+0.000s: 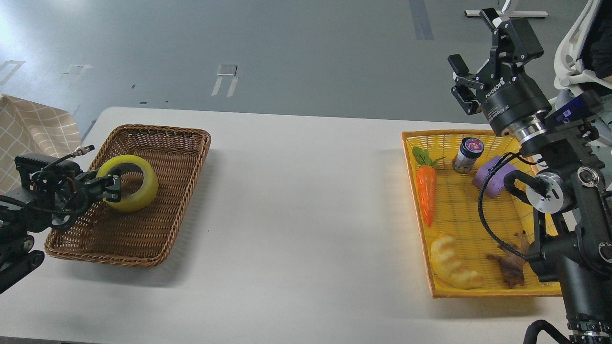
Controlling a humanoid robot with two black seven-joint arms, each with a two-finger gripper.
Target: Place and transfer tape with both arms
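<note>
Left hand (114, 187) grips the tape (128, 182) over the brown basket (158, 210).

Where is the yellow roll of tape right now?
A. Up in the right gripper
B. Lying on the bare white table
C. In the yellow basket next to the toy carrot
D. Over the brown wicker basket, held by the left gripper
D: the left gripper is shut on the tape over the brown wicker basket, while the right gripper is raised, open and holding nothing.
</note>
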